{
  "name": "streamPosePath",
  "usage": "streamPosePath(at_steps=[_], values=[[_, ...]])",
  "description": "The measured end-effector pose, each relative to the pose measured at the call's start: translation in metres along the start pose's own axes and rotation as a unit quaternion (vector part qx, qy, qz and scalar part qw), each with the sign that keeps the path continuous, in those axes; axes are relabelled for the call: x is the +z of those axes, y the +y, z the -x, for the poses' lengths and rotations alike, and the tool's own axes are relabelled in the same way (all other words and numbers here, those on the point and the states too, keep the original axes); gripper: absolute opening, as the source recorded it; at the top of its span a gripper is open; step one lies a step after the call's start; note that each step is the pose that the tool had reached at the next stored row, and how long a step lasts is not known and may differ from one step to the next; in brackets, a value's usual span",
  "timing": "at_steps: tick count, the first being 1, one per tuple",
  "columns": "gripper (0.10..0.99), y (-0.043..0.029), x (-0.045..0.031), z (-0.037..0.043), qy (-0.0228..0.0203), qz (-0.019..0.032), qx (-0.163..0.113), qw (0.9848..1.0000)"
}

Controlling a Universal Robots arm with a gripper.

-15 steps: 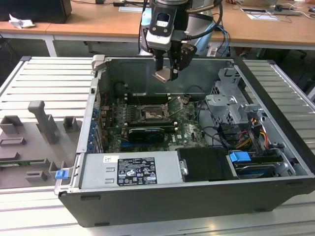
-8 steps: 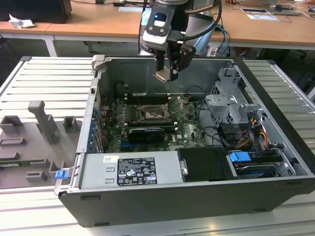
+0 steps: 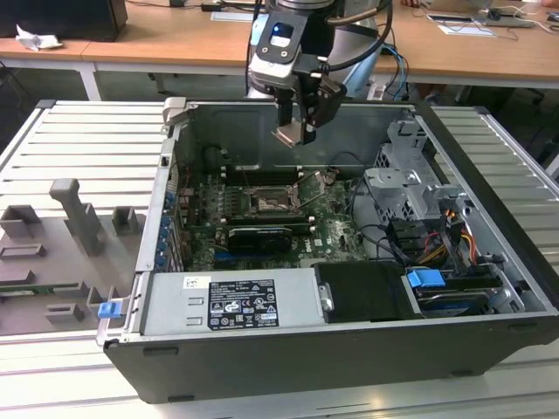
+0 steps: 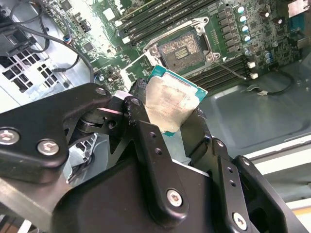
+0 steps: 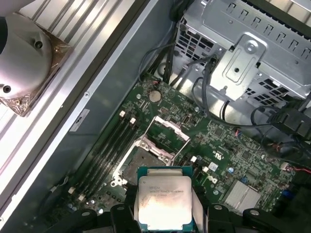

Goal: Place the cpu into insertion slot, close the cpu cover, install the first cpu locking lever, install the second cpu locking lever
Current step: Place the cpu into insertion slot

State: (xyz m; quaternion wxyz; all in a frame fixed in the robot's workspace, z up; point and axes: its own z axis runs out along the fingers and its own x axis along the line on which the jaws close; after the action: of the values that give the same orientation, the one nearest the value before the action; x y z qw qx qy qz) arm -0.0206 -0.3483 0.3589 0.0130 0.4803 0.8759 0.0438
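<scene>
My gripper (image 3: 297, 131) hangs above the open computer case, shut on the cpu (image 3: 287, 134), a small flat square chip with a silvery-grey top. Both wrist views show the black fingers (image 4: 138, 97) clamping opposite edges of the cpu (image 4: 170, 104) (image 5: 163, 201). Below it on the green board lies the insertion slot (image 3: 272, 202) (image 4: 182, 48) (image 5: 145, 159), uncovered and with nothing in it. The cpu cover (image 5: 169, 130), a silvery frame, stands swung open at one edge of the slot. A thin locking lever (image 3: 308, 199) sticks up beside the slot.
The black case wall (image 3: 288, 349) surrounds the board. A grey power supply (image 3: 231, 301) lies at the front, a metal drive cage (image 3: 406, 188) with cables on the exterior view's right, and a long black card (image 3: 258, 237) sits before the slot. A grey fixture (image 3: 74, 218) stands on the exterior view's left.
</scene>
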Motion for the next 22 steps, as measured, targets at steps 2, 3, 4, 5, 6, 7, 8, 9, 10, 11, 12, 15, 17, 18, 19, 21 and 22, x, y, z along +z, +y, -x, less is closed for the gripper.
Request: streamPosePath(at_steps=[2, 3, 4, 5, 6, 7, 8, 9, 10, 11, 12, 15, 17, 18, 19, 21, 22], values=[[0.529, 0.0000, 0.0001, 0.0000, -0.0006, 0.0001, 0.007, 1.0000], [0.529, 0.0000, 0.0001, 0.0000, -0.0009, 0.0002, 0.010, 0.9999], [0.529, 0.0000, 0.0003, 0.0000, -0.0014, 0.0003, 0.015, 0.9999], [0.529, 0.0000, 0.0004, 0.0000, -0.0018, 0.0004, 0.019, 0.9998], [0.529, 0.0000, 0.0006, 0.0000, -0.0023, 0.0005, 0.024, 0.9997], [0.529, -0.0001, 0.0009, 0.0000, -0.0033, 0.0006, 0.036, 0.9994], [0.529, -0.0001, 0.0010, 0.0000, -0.0041, 0.0008, 0.044, 0.9990], [0.529, -0.0001, 0.0012, 0.0000, -0.0047, 0.0008, 0.052, 0.9987], [0.529, -0.0001, 0.0013, 0.0000, -0.0054, 0.0010, 0.060, 0.9982], [0.529, -0.0001, 0.0014, 0.0000, -0.0060, 0.0011, 0.067, 0.9978], [0.529, -0.0002, 0.0016, 0.0000, -0.0074, 0.0013, 0.082, 0.9966], [0.529, -0.0002, 0.0024, 0.0000, -0.0125, 0.0024, 0.140, 0.9901], [0.529, -0.0003, 0.0034, 0.0000, -0.0119, -0.0031, 0.162, 0.9867], [0.529, -0.0004, 0.0048, 0.0001, -0.0095, -0.0105, 0.172, 0.9850], [0.529, -0.0006, 0.0065, 0.0001, -0.0085, -0.0136, 0.178, 0.9839], [0.529, -0.0010, 0.0104, 0.0002, -0.0082, -0.0153, 0.181, 0.9833], [0.529, -0.0011, 0.0122, 0.0002, -0.0080, -0.0159, 0.181, 0.9833]])
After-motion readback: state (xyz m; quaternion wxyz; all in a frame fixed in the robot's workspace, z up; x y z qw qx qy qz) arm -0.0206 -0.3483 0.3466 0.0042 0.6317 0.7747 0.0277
